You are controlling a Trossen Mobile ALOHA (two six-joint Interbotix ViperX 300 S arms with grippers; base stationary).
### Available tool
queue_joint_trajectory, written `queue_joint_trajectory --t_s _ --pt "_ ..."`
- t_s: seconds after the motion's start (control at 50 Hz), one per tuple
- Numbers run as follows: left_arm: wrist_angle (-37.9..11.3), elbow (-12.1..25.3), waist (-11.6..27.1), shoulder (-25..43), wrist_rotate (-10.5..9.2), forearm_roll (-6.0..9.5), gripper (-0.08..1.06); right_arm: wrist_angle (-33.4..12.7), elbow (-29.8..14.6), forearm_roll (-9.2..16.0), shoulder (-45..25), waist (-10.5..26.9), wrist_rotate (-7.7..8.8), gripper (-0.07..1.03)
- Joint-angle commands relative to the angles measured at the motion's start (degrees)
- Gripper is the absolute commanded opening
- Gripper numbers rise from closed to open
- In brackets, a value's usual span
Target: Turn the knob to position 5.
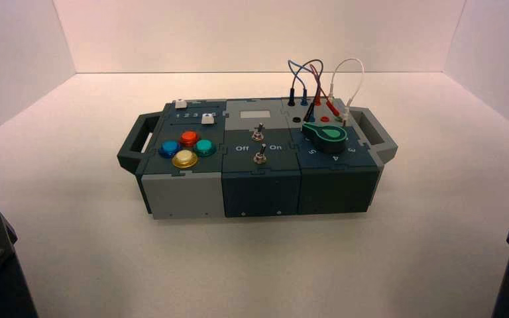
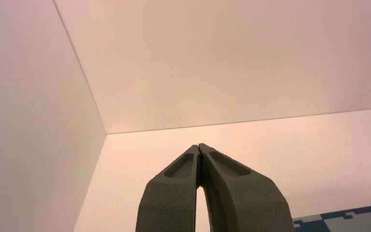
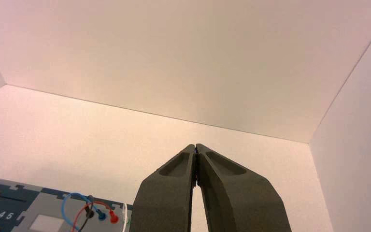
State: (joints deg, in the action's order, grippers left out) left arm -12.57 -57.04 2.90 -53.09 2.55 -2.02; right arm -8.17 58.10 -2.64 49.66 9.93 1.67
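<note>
The knob (image 1: 326, 134) is a green teardrop dial with a dark rim on the right section of the box (image 1: 258, 192); its pointed end faces the box's middle. An arc of white numerals (image 1: 333, 156) curves along its near side, and the one at its left end marks position 5. Neither wrist view shows the knob. My left gripper (image 2: 200, 145) is shut on nothing, parked high at the near left, far from the box. My right gripper (image 3: 195, 145) is likewise shut and empty at the near right.
Coloured push buttons (image 1: 186, 148) sit on the box's left section, two metal toggle switches (image 1: 259, 144) in its middle, and looped wires (image 1: 318, 83) behind the knob. The box has dark handles (image 1: 134, 142) at both ends. White walls enclose the table.
</note>
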Motion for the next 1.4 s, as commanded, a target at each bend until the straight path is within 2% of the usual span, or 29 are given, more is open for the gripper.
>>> queue_joint_trajectory --t_s 0.02,0.28,0.36,0.82,0.9,0.98,1.18,1.28,1.4 --pt "0.18 0.79 0.26 0.09 0.18 -0.09 -0.03 0.35 -1.32 0.0 -0.09 -0.26 -0.18 -0.02" --pt "-0.44 0.53 0.35 0.09 0.26 -0.09 -0.03 0.35 -1.14 0.0 -0.09 -0.26 -0.18 -0.02" --pt "-1.93 0.97 1.05 0.26 0.26 -0.09 -0.03 0.09 -1.05 0.09 -0.18 -0.18 -0.18 -0.02" --pt "-26.28 5.19 7.29 2.64 0.44 0.0 -0.03 -4.04 -2.37 0.18 -4.31 0.0 -0.26 -0.02" --pt "-32.61 6.42 9.93 3.08 0.44 0.0 -0.03 -4.57 -2.46 0.18 -5.71 0.0 -0.26 -0.02" --pt "-36.12 6.94 12.48 3.08 0.44 0.09 -0.03 -5.45 -3.16 0.26 -6.94 0.0 -0.26 -0.02" --pt "-42.36 7.65 20.39 2.64 0.35 1.93 -0.03 -7.03 -3.69 0.26 -8.44 0.0 -0.26 -0.02" --pt "-43.68 7.47 24.26 2.81 -0.26 3.52 -0.03 -7.56 -3.78 0.26 -8.7 0.18 -0.26 -0.02" --pt "-44.03 7.03 26.72 3.96 -0.26 5.19 -0.03 -8.53 -3.96 0.18 -9.32 0.62 -0.26 -0.02"
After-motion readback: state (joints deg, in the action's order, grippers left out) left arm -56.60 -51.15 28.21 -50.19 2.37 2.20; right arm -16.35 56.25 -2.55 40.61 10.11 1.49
